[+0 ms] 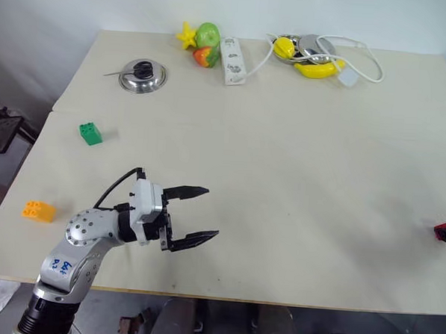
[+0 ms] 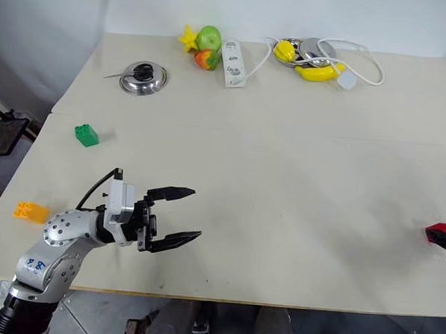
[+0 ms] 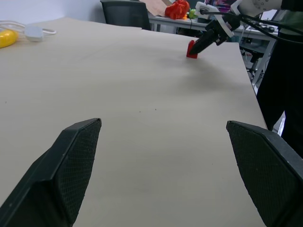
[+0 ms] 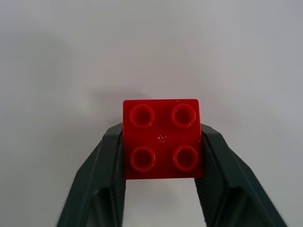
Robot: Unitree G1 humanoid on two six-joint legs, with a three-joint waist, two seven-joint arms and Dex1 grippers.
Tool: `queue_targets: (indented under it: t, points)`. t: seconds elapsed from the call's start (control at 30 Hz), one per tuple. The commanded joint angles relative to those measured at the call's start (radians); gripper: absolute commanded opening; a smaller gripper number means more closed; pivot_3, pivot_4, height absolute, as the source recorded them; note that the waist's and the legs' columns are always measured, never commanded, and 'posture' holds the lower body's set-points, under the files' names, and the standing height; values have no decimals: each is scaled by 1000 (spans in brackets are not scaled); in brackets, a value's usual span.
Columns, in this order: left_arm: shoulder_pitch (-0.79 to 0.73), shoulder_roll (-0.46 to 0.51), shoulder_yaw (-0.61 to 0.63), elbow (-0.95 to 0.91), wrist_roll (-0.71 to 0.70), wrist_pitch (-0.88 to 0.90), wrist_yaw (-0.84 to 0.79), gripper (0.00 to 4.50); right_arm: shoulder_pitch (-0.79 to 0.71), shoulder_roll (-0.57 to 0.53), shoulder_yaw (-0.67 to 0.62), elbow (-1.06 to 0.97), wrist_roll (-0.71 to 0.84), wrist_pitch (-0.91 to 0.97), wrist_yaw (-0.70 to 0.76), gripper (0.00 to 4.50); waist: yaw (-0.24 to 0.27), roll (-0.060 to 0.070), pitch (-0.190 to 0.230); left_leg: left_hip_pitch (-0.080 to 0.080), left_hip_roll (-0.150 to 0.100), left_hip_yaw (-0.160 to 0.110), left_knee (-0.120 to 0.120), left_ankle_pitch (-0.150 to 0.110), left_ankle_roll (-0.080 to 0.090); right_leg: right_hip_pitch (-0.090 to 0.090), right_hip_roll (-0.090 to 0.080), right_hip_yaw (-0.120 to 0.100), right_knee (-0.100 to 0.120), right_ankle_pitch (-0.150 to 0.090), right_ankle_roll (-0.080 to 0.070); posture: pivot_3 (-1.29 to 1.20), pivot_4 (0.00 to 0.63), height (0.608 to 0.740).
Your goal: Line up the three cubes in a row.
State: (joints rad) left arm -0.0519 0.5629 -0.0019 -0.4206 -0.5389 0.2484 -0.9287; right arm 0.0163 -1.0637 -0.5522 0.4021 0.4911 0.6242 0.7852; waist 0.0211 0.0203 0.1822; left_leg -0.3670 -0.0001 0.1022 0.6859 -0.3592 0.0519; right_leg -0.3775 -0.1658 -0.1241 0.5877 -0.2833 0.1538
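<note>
I see my right gripper closed on the red cube, one finger pressed on each side, studs facing the wrist camera. From the head view that cube sits at the far right edge of the counter, touching the counter top as far as I can tell. My left gripper hangs over the near left part of the counter with its fingers spread wide and nothing between them. It points to the right across the counter. The green cube sits on the left side of the counter, past the left gripper. The orange cube sits at the near left edge, just beside my left arm. All three cubes are well apart from each other. At the far side of the counter I see a round metal lid, some toy fruits, a white power strip and a metal bowl with yellow toys and a white cable by it. In the left wrist view a chair stands past the counter's end.
</note>
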Motion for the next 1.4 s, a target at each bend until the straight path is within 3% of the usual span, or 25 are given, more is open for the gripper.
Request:
queue_targets:
  t: [0.03, 0.2, 0.27, 0.43, 0.6, 0.9, 1.2, 1.4]
  points:
    - [10, 9, 25, -13, 9, -28, 1, 4500, -1, -44, 40, -107, -19, -96, 142, 1514, 0, 0, 0, 0, 0, 0, 0, 0, 0, 0, 0, 0, 0, 0, 0, 0, 150, 740]
    - [34, 7, 46, 27, 19, -50, -3, 4500, -95, -74, 269, -308, -74, -362, 454, 1514, -21, 0, 0, 1, 1, 0, 0, 1, -1, 0, 1, 0, 0, 0, 0, 0, 150, 740]
    - [46, 3, 61, 58, 23, -61, 0, 4500, -293, -20, 421, -309, -116, -357, 504, 1514, -27, -1, 1, 1, 1, -1, 0, 2, -3, 0, 1, -1, 0, 0, 0, 0, 150, 740]
    - [75, 4, 98, 114, 38, -106, -3, 4500, -674, 137, 712, -183, -274, -389, 613, 1514, -42, -3, 3, -2, 3, -4, 5, 2, -4, 0, 2, -4, 3, 0, 0, 0, 150, 740]
    - [111, 11, 131, 126, 42, -136, -3, 4500, -849, 234, 858, 38, -414, -556, 695, 1514, -21, -3, 3, -6, 0, -10, 7, 2, -4, 0, 0, -8, 3, -1, -2, 0, 150, 740]
    - [163, 9, 172, 93, 51, -155, 20, 4500, -971, 318, 883, 315, -509, -688, 712, 1514, -26, -4, 4, -7, 0, -11, 7, 1, -3, 1, -1, -10, 2, -1, -1, 0, 150, 740]
    - [248, -10, 258, 32, 41, -161, 97, 4500, -951, 307, 734, 319, -372, -805, 787, 4480, -34, -3, 4, -7, 1, -11, 8, 1, -3, 1, 0, -9, 3, -1, -1, 0, 150, 740]
    - [362, -149, 434, -6, 39, -224, 295, 4500, -750, 325, 563, 8, 27, -656, 823, 4480, -31, -4, 4, -6, 1, -11, 8, 1, -3, 1, 0, -9, 3, -1, -1, 0, 150, 740]
